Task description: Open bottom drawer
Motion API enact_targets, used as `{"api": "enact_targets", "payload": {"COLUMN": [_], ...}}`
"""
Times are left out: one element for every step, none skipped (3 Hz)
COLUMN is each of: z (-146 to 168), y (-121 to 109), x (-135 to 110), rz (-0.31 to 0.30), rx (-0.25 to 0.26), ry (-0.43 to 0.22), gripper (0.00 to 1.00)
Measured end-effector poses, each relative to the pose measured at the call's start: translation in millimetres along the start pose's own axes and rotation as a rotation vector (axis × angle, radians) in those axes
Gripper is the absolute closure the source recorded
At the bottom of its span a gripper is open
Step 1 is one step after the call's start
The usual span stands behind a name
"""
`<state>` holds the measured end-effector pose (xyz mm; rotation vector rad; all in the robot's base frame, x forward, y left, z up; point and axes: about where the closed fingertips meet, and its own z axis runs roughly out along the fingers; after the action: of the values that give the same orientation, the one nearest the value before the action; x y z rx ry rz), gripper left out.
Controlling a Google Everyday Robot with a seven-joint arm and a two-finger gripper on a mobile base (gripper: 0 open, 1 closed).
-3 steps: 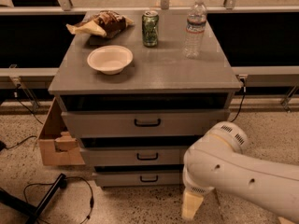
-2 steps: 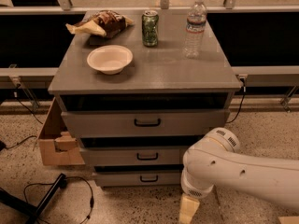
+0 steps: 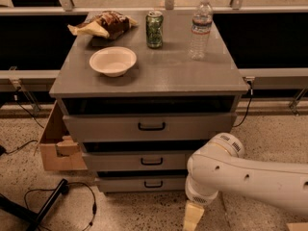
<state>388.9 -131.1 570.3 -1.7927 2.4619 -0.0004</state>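
A grey cabinet [image 3: 149, 78] has three stacked drawers. The bottom drawer [image 3: 130, 183] has the shortest, narrowest front and a small black bar handle [image 3: 153, 184]; its front sits nearly flush, with a thin dark gap above. My white arm [image 3: 240, 174] reaches in from the right. My gripper [image 3: 193, 216] hangs at the frame's bottom edge, low and to the right of the bottom drawer's handle, apart from it. Only a cream fingertip shows.
On the cabinet top stand a white bowl [image 3: 113, 60], a green can [image 3: 154, 29], a water bottle [image 3: 200, 29] and a snack bag [image 3: 103, 24]. A cardboard box [image 3: 57, 146] sits left of the cabinet. A black cable [image 3: 57, 196] lies on the speckled floor.
My arm and gripper have shifted slightly lower and toward the left, closer to the bottom drawer. The drawers have not moved.
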Motion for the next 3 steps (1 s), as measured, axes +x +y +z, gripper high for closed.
{"api": "enact_targets", "payload": {"z": [35.4,98.5,155.3], "y": [-9.7,-26.8,-47.9], "x": [1.4,15.0,32.3], "rz": [-0.016,-0.024,-0.019], "rx": [-0.021,-0.033,-0.013], "ry": [0.006,0.018,0.037], "gripper": [0.0,0.0,0.0]}}
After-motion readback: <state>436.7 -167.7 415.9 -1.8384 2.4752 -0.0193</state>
